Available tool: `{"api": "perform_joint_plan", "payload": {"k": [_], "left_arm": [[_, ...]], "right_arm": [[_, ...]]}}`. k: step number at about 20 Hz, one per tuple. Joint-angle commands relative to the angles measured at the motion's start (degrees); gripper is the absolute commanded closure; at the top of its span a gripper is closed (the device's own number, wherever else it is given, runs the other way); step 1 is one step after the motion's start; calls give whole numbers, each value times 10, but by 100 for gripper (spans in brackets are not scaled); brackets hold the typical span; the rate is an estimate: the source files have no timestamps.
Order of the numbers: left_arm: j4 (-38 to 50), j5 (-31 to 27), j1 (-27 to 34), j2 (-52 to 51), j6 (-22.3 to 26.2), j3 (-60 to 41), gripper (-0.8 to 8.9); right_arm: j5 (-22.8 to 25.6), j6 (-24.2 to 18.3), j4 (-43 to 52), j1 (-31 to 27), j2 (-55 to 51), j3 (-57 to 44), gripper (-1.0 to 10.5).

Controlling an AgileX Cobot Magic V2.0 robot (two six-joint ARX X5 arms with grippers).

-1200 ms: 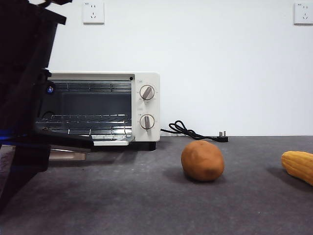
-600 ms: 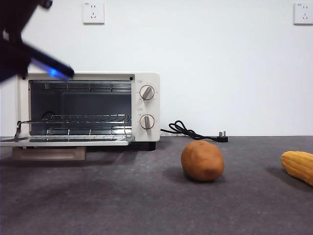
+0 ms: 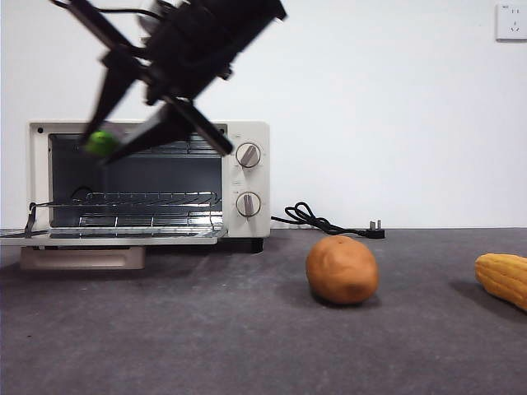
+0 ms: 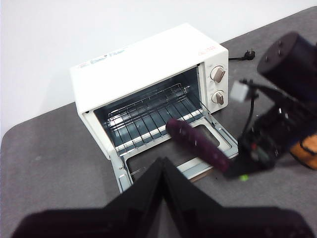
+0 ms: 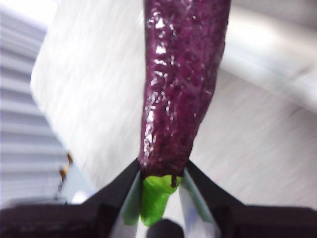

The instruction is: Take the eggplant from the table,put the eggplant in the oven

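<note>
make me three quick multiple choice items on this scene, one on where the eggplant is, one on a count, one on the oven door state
1. Where is the eggplant?
A. lying on the table
B. held in the right gripper by its stem end, in front of the oven
C. on the wire rack inside the oven

2. How many round knobs does the oven have on its front?
A. one
B. two
C. four

3. What state is the oven door in?
A. folded down open
B. shut
C. taken off and lying on top of the oven

Answers:
1 B, the right wrist view shows the gripper closed on the green stem end, and the left wrist view shows the purple body above the open door.
2 B, the front view shows two knobs, one above the other.
3 A, the door lies flat in front and the rack is exposed.
</note>
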Motion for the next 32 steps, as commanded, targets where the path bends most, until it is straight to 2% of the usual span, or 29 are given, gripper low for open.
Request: {"api": "perform_joint_plan", "payload": {"k": [1,3,8,11,21,24,32], "left_arm": [[2,-2,-2,-1,4,-1,819],[1,-1,-2,1,0,-1,819],[1,-1,-2,9,0,-1,819],[-10,-1,-2,14,0,-1,819],[-34,-2,-2,16,0,-1,819],[-34,-2,-2,16,0,-1,819],[-41,-1,-2,16,0,-1,819]], "right_arm": [[-35,36,36,-30,12,-4,956],[-54,58,61,-50,19,-4,957],[-76,79,111,-73,56,-4,957],[-87,118,170,-80,87,12,957],[-80,185,152,-90,234,234,957],[-40,199,153,-92,256,254,957],[102,192,156,-95,258,254,934]]}}
